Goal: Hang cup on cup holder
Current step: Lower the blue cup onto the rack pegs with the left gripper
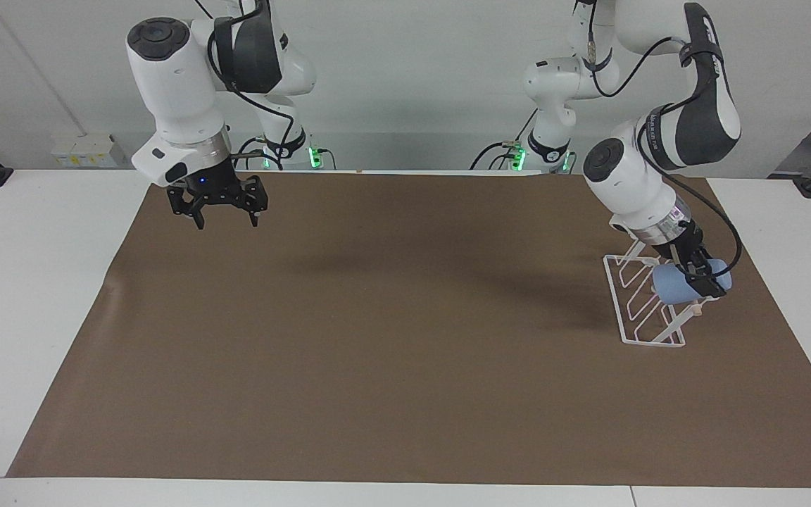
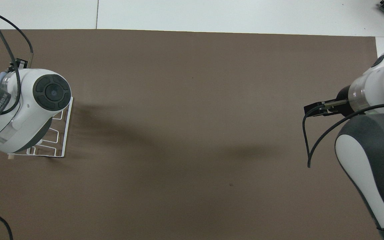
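A: Status on the cup (image 1: 674, 288)?

B: It's lying tilted on its side over the cup holder (image 1: 645, 304), which is sitting toward the left arm's end of the brown mat (image 1: 391, 338). The left gripper (image 1: 702, 276) is pinching it at the rim end, w/ the body resting against the wire loops just by the wooden dowel (image 1: 693, 308).

A: So it's hung?

B: Not quite, imo. It's looking seated on or right at a prong, but the grip isn't released, so I can't tell if it's holding on its own. In the overhead view the arm is covering most of the cup.

A: What's left?

B: Prob. opening the fingers, backing out w/o dragging the rack, checking the cup is staying put.

A: Right arm?

B: Waiting. The right gripper (image 1: 221, 215) is hanging over the mat's corner by its own base, fingers spread, carrying nothing.
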